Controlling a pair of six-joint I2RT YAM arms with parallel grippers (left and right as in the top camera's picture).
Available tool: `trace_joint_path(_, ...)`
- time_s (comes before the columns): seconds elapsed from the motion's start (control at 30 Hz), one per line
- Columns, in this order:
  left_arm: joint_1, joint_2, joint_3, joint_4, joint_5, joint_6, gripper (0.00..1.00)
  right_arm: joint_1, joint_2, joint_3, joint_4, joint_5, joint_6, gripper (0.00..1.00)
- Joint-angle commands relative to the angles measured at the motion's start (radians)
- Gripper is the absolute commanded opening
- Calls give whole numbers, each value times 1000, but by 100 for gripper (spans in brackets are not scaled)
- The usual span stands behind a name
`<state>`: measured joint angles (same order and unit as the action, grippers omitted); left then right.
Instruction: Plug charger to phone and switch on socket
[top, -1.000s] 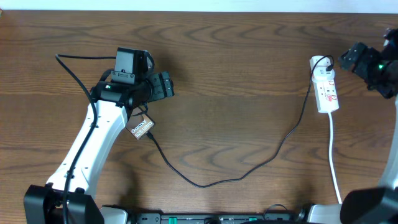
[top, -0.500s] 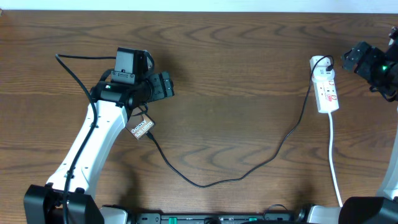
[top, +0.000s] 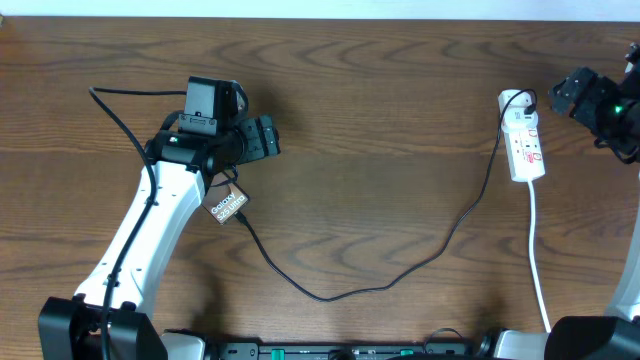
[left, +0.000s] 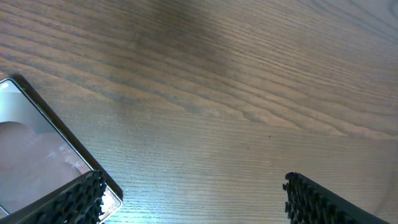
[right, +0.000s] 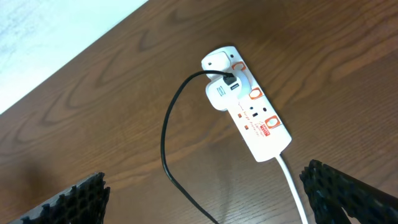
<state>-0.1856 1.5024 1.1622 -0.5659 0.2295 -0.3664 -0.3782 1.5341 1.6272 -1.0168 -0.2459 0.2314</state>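
Wooden table (top: 380, 100), left arm (top: 160, 215) overlapping phone (top: 227, 205)

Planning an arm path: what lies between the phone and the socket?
In the overhead view, only the charger cable crosses bare tabletop between the phone and the socket.

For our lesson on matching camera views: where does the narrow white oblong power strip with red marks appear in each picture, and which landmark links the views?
Overhead: the narrow white oblong power strip lies at the upper right, running up and down the picture.
Left wrist: not in it.
Right wrist: right of centre, slanting.
Shared landmark: the thin black cable plugged in near the strip's end.
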Motion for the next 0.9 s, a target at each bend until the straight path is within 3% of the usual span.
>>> trace_joint_path(0.0, -1, 1, 20, -6, -14, 5, 90, 6, -2, -2, -1, 5, 15, 99)
trace_joint_path(0.13, -1, -17, 18, -80, -20, 32, 90, 6, -2, -2, -1, 5, 16, 99)
trace_joint_path(0.23, -18, -66, -30, -48, -59, 32, 90, 6, -2, -2, -1, 5, 16, 99)
trace_joint_path(0.47, -74, -301, -339, 281, -173, 32, 90, 6, -2, -2, -1, 5, 15, 99)
trace_joint_path(0.77, -73, -781, -886, 798, -285, 36, 90, 6, -2, -2, -1, 5, 16, 99)
trace_joint_path(0.87, -73, -933, -1020, 921, -299, 95, 90, 6, -2, -2, -1, 5, 16, 99)
